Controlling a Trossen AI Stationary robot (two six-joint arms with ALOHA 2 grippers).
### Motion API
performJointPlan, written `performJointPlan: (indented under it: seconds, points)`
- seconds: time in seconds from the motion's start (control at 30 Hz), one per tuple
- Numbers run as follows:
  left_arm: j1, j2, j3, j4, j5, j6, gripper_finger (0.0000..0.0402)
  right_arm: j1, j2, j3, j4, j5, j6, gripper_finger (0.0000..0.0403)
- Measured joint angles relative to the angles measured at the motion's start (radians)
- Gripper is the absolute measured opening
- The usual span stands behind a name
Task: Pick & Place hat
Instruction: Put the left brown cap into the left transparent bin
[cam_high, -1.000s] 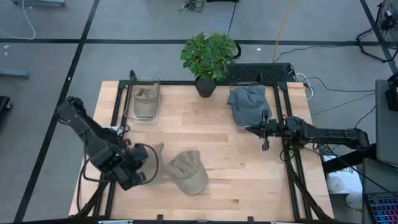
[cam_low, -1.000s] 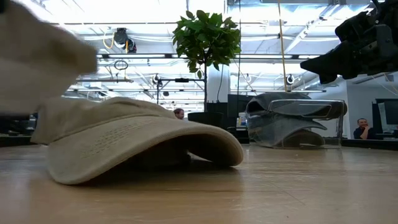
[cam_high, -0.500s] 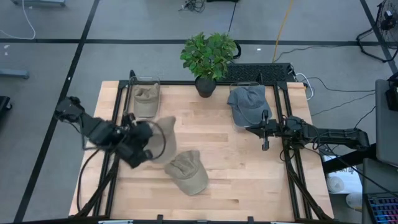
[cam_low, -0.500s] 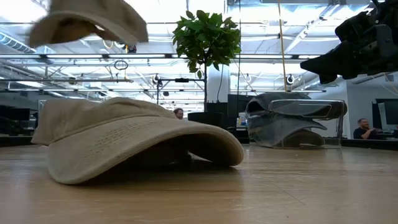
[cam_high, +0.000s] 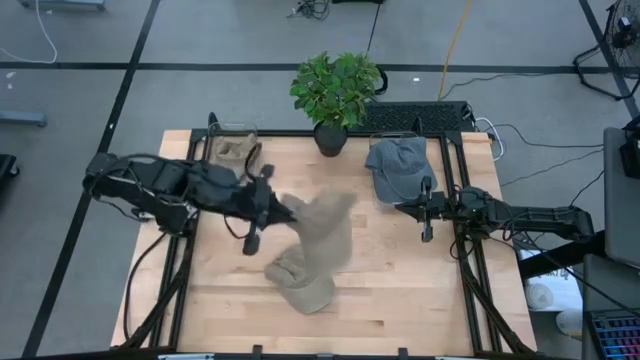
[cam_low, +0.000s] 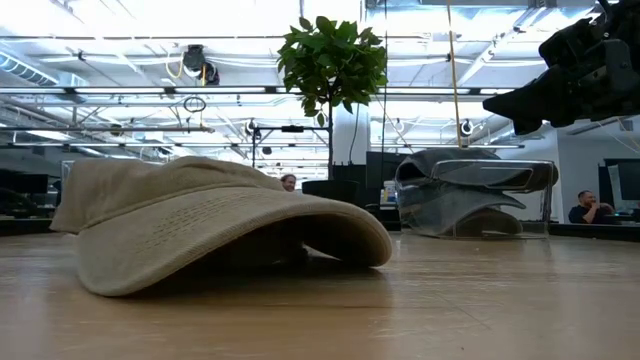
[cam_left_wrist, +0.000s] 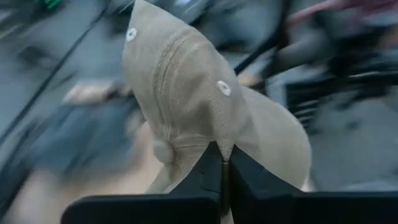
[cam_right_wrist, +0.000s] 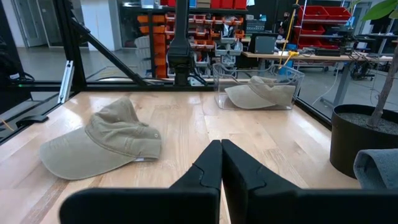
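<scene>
From above I see my left hand pinching a tan hat aloft mid-worktop, toward 12 o'clock of a second tan hat; in the left wrist view it droops, soft and light, best held by its stiffer brim, while my right hand waits closed at 3 o'clock.

Grey floor, bright ceiling lights, red bin shelves

- High view is looking straight down on the whole table.
- Low view is sitting at tabletop level, close to the tan cap, facing the plant.
- Right wrist view is looking across the table, sharing that cap.
- Left wrist view is pointing closely at a held cap.
</scene>
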Motion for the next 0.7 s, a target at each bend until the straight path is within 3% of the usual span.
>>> performJointPlan:
  seconds: [0.1, 0.17, 0.37, 0.6, 0.7]
  points:
    - [-0.001, 0.009, 0.000, 0.120, 0.162, 0.131, 0.0003, 0.000, 0.000, 0.000, 0.000, 0.000, 0.000, 0.0000]
    - [-0.011, 0.020, 0.001, 0.132, 0.151, 0.228, 0.0003, 0.000, 0.000, 0.000, 0.000, 0.000, 0.000, 0.0000]
    - [-0.036, 0.040, 0.000, -0.084, -0.211, 0.517, 0.0004, 0.000, 0.000, 0.000, 0.000, 0.000, 0.000, 0.0000]
    - [-0.011, 0.041, -0.001, -0.319, -0.522, 0.402, 0.0004, 0.000, 0.000, 0.000, 0.000, 0.000, 0.000, 0.0000]
    - [0.016, 0.042, -0.001, -0.398, -0.604, 0.352, 0.0009, 0.000, 0.000, 0.000, 0.000, 0.000, 0.000, 0.0000]
